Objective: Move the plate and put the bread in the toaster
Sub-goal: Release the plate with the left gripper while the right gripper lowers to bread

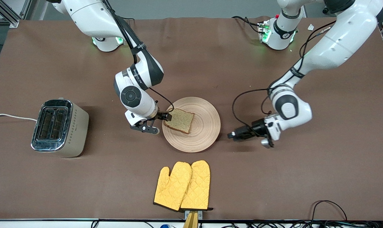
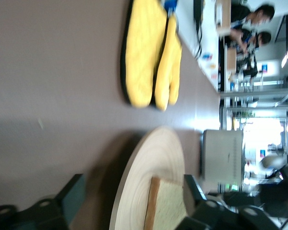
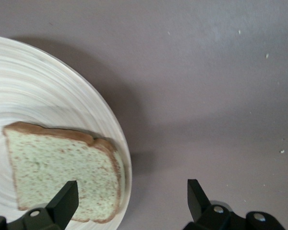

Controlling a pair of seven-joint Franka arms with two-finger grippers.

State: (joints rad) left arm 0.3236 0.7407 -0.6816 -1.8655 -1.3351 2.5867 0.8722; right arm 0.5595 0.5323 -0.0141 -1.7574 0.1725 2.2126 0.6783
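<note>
Mitts (image 1: 182, 186) lie nearest; right end effector (image 3: 129, 199) open over bread (image 3: 62, 167), left end effector (image 1: 234, 135) open beside plate (image 1: 207, 126).

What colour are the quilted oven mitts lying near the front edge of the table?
The quilted oven mitts are bright yellow with dark trim, clearest in the front view.

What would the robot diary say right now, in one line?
bread: on plate | right claw: open, at plate's edge by bread | left claw: open, beside plate | toaster: empty
</note>
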